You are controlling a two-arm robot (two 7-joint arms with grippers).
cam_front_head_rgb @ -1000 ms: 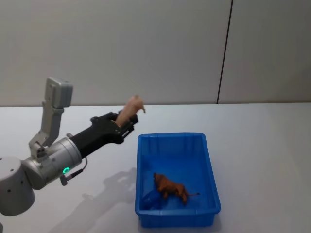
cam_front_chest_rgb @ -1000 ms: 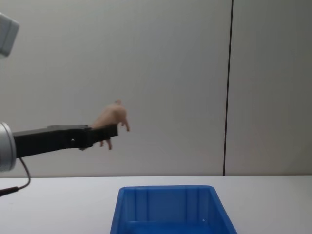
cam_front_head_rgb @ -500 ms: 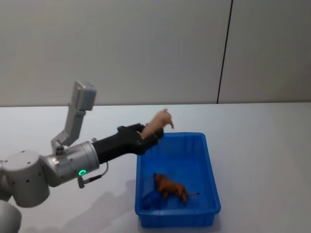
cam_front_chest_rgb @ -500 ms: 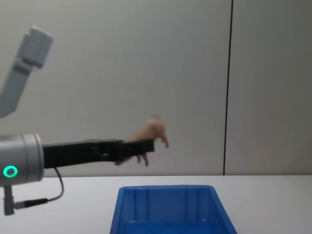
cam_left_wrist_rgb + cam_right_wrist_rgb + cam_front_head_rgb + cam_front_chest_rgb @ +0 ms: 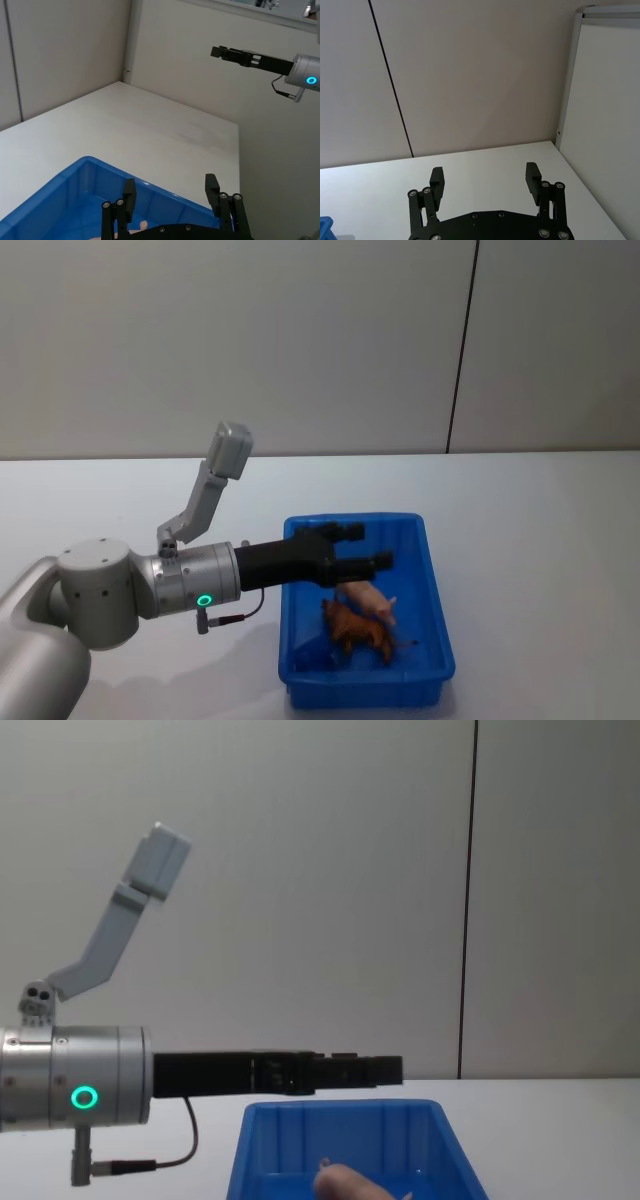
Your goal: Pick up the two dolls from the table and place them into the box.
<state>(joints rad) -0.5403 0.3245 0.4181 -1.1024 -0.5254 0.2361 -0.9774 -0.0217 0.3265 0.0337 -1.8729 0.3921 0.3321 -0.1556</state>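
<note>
We see the left gripper (image 5: pixel 368 545) over the box (image 5: pixel 432 592), fingers wide open and empty; both dolls, the pink doll (image 5: pixel 367 598) and the brown doll (image 5: pixel 355 631), lie inside. The right gripper (image 5: pixel 485 181) is also open and empty.

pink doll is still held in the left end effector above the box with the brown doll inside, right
Not quite. The head view shows the left end effector open over the box, and the pink doll lies inside beside the brown doll.

Box (image 5: pixel 432 612): bright blue, vertical ribs on inner walls. Dolls: one peach-pink (image 5: pixel 367 597), one reddish-brown (image 5: pixel 356 630). Surface (image 5: pixel 540 540): plain white; left gripper (image 5: pixel 366 546): black, on a silver arm with a green light ring.
</note>
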